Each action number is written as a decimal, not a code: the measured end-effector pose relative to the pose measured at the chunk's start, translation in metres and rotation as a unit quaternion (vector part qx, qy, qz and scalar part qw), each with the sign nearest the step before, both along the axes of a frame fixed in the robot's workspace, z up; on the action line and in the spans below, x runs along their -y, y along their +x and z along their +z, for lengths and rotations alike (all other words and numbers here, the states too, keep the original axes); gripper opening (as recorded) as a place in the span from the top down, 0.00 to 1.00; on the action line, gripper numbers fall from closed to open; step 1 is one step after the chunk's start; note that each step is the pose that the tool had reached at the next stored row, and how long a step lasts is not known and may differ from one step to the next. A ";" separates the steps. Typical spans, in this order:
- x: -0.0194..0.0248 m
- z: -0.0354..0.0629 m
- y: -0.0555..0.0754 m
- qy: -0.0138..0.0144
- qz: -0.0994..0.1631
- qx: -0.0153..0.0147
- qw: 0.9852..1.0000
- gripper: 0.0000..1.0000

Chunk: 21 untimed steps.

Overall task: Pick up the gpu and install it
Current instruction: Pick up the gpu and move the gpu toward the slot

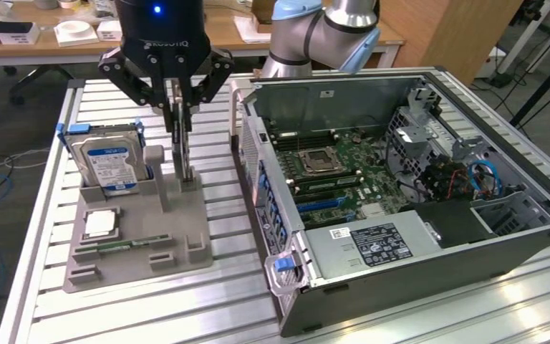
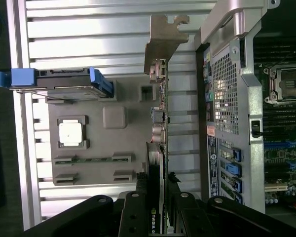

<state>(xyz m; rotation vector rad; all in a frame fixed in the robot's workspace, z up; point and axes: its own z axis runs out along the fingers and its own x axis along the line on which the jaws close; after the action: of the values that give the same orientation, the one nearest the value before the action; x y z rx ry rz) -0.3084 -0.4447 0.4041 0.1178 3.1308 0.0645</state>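
Note:
The gpu (image 1: 187, 159) stands on edge in a slot of the grey holder (image 1: 141, 240), thin and dark, seen nearly edge-on. My gripper (image 1: 178, 120) comes down from above and is shut on the card's upper part, one finger on each face. In the wrist view the gpu (image 2: 161, 116) runs as a narrow strip, its silver bracket (image 2: 164, 42) at the far end and my gripper (image 2: 158, 200) clamped around the near end. The open computer case (image 1: 399, 186) lies to the exterior view's right, motherboard and blue slots (image 1: 328, 202) exposed.
The holder also carries a silver hard drive (image 1: 111, 163) with blue rails, a square processor (image 1: 100, 223) and a narrow memory stick (image 1: 127, 245). The case's rear wall (image 2: 232, 89) stands close beside the card. A slatted aluminium table (image 1: 218, 301) lies underneath; desks stand behind.

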 end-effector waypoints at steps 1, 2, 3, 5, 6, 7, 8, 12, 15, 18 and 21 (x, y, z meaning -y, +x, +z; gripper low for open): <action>0.0000 0.0009 0.000 0.000 0.000 0.000 1.000 0.74; 0.0000 0.0019 0.000 0.000 0.000 0.000 1.000 0.74; 0.0000 0.0028 0.000 0.000 0.000 0.000 1.000 0.74; 0.0000 0.0044 0.000 0.000 0.000 0.000 1.000 0.74; 0.0000 0.0052 0.000 0.000 0.000 0.000 1.000 0.74; 0.0000 0.0060 0.000 0.000 0.000 0.000 1.000 0.74; 0.0000 0.0067 0.000 0.000 0.000 0.000 1.000 0.74; 0.0000 0.0095 0.000 0.000 0.000 0.000 1.000 0.74; 0.0000 0.0118 0.000 0.000 0.000 0.000 1.000 0.74; 0.0000 0.0141 0.000 0.000 0.000 0.000 1.000 0.74; 0.0000 0.0164 0.000 0.000 0.000 0.000 1.000 0.74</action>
<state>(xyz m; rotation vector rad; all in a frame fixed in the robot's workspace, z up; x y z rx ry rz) -0.3083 -0.4447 0.4205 0.1179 3.1308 0.0644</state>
